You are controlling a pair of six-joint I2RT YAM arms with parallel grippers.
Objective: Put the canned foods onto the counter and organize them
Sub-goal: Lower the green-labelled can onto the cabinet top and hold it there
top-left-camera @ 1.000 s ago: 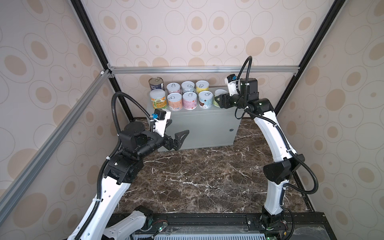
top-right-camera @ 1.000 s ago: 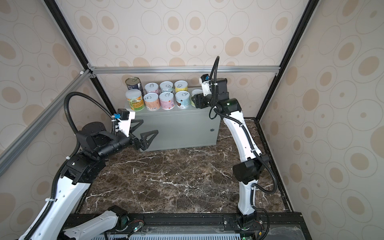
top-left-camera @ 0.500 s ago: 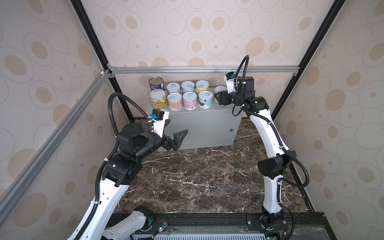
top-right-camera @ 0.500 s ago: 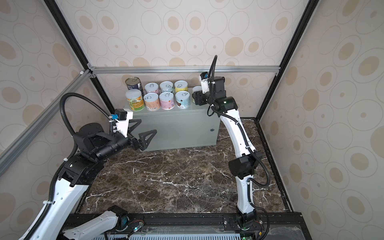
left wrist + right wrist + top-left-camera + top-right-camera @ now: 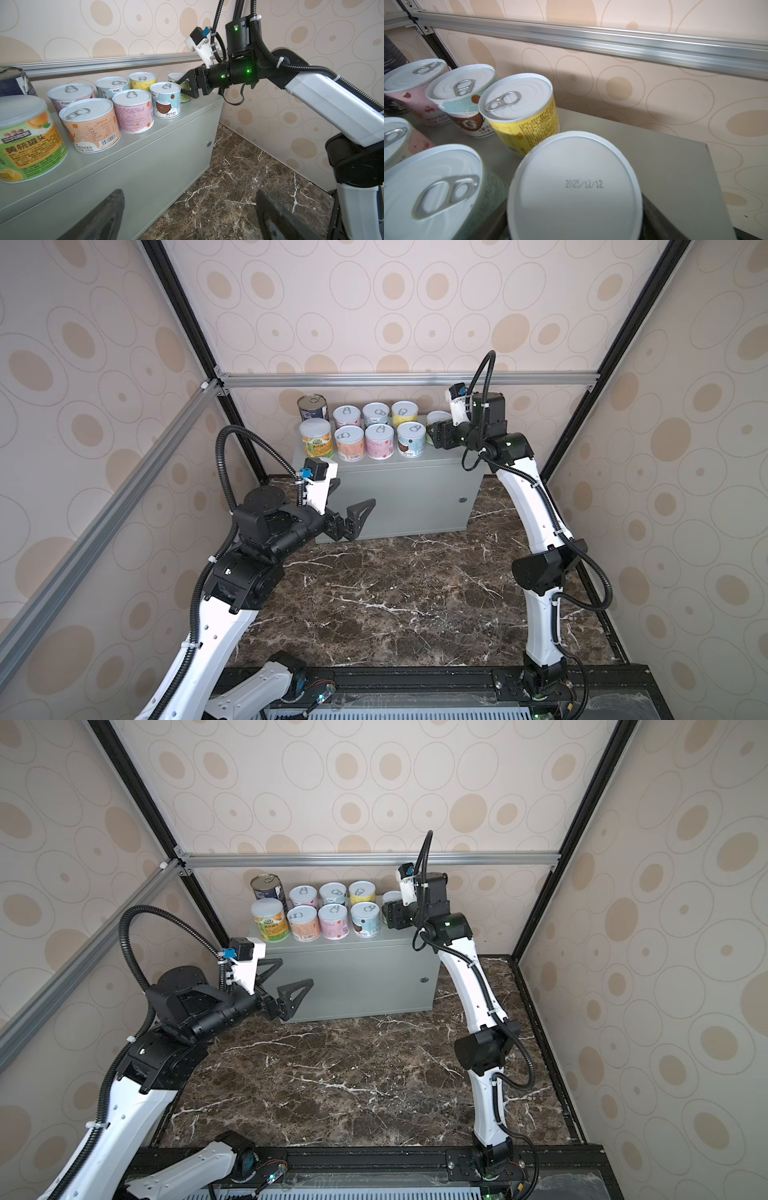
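Canned foods: nine cans on top of the counter (image 5: 407, 489), the light-grey metal box against the back wall. All upright, in two rows.

Back row, left to right in both top views: dark-blue can (image 5: 312, 406), taller than the rest; pink can (image 5: 347, 416); pale-teal can (image 5: 376, 414); yellow can (image 5: 404, 413); green can (image 5: 436, 419).

Front row: peach can (image 5: 316, 439) with orange-green label and plain lid; orange can (image 5: 350, 443); second pink can (image 5: 379, 441); white coconut can (image 5: 411, 439). Neighbours stand just beside one another.

Right gripper (image 5: 185, 89): reaches over the counter's right end, with one finger on either side of the green can. In the left wrist view the can's base meets the counter top. In the right wrist view the can's upward face is plain, with no pull-tab and the stamped date 2025/12/12. Cannot tell whether the fingers press on the can or stand just clear.

Left gripper (image 5: 347, 499): jaws spread wide and holding nothing. It hovers in front of the counter's front face near its left end, above the marble surface (image 5: 395, 593).
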